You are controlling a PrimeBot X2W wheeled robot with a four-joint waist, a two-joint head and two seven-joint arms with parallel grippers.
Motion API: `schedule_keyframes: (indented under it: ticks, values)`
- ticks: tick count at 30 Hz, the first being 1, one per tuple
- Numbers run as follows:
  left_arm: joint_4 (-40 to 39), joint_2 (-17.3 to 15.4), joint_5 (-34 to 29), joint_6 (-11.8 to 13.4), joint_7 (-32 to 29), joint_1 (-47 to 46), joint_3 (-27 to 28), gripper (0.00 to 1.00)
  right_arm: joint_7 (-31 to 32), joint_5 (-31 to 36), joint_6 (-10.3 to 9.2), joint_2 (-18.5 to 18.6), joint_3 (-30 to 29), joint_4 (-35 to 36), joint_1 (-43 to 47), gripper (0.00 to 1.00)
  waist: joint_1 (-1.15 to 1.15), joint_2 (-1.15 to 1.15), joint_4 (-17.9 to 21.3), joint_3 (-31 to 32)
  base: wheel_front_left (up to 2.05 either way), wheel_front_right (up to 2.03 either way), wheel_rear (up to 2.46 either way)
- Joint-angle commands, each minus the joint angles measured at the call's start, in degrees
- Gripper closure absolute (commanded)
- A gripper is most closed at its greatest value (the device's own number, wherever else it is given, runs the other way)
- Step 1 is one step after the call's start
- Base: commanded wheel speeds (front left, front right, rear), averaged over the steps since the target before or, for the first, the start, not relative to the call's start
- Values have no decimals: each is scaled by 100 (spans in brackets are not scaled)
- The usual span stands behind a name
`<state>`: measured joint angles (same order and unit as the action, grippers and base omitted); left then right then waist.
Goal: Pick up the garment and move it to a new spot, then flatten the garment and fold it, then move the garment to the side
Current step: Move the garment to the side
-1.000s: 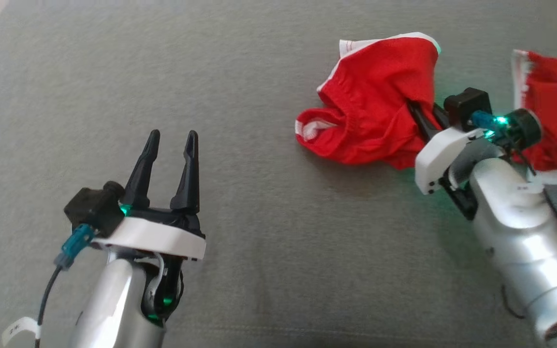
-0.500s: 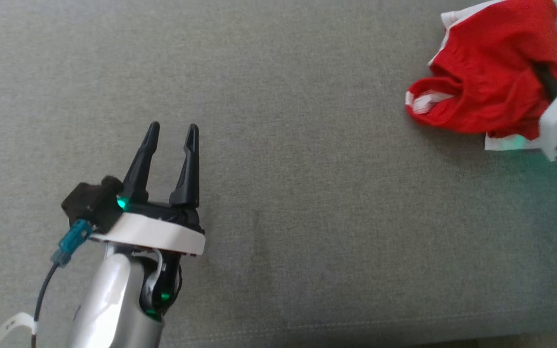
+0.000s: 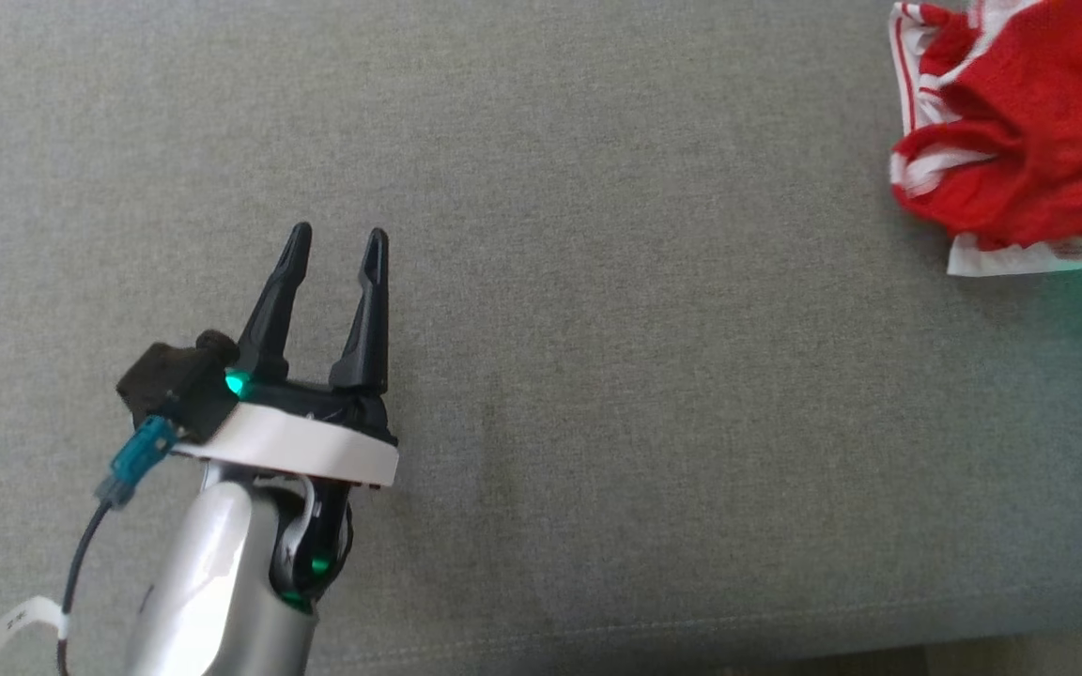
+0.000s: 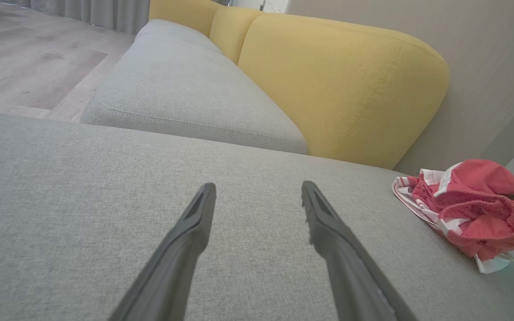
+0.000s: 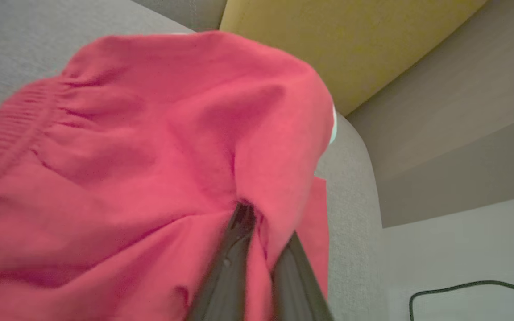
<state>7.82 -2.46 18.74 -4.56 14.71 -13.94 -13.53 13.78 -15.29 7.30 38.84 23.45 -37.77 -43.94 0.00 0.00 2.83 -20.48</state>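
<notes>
Left gripper (image 3: 334, 246): spread wide, empty, over grey fabric cushion (image 3: 616, 394).
Right gripper (image 5: 263, 227): clamped on crumpled red white-trimmed mesh garment (image 5: 150, 133).

This is a home, most likely a living room. The work goes on over a sofa: a broad grey upholstered seat (image 3: 597, 376) with a stitched seam along its front edge. In the left wrist view a second grey seat cushion (image 4: 185, 102) runs on beyond it, backed by plump mustard-yellow cushions (image 4: 341, 89). Beside the sofa lies pale wood-plank flooring (image 4: 25, 67), with grey curtains (image 4: 92, 11) hanging to the floor at the far end. A plain beige wall (image 4: 484, 67) stands behind the sofa. A crumpled red garment (image 4: 471, 214) sits on the seat, and a dark cable (image 5: 471, 290) trails over the pale floor below.
</notes>
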Motion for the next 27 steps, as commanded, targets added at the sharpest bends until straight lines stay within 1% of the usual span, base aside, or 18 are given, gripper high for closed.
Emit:
schedule_keyframes:
  ticks: [1, 5, 10, 11, 12, 16, 20, 27]
  values:
    - [-172, -42, -46, -26, 29, -225, 184, 0, 27, 77, 19, 126, -74, 120, 128, 100, 0, 0, -13, -31, 0, 0, 0]
    - [-163, -42, -70, -44, 29, -257, 217, 0, 132, 471, 19, 59, -542, 61, 200, 100, 0, 0, -35, -97, 0, 0, 0]
    - [-135, -42, -119, -70, 29, -257, 274, 0, 215, 751, 19, -134, -939, 198, 404, 100, 0, 0, -18, -150, 0, 0, 0]
    - [-132, -42, -128, -76, 29, -264, 281, 0, 220, 797, 19, -166, -1026, 239, 432, 65, 0, 0, -14, -158, 0, 0, 0]
    - [-125, -42, -133, -82, 29, -274, 291, 0, 216, 833, 19, -198, -1124, 272, 457, 0, 0, 0, -10, -164, 0, 0, 0]
    - [-82, -42, -149, -104, 29, -313, 326, 0, 287, 943, 19, -366, -1400, 394, 561, 0, 0, 0, 3, -142, 0, 0, 0]
    - [-34, -42, -144, -117, 29, -318, 339, 0, 333, 1052, 19, -437, -1596, 547, 592, 0, 0, 0, 7, -37, 0, 0, 0]
    - [-21, -42, -50, -68, 29, -215, 336, 0, 300, 1318, 19, -736, -1879, 978, 542, 0, 0, 0, -1, 337, 0, 0, 0]
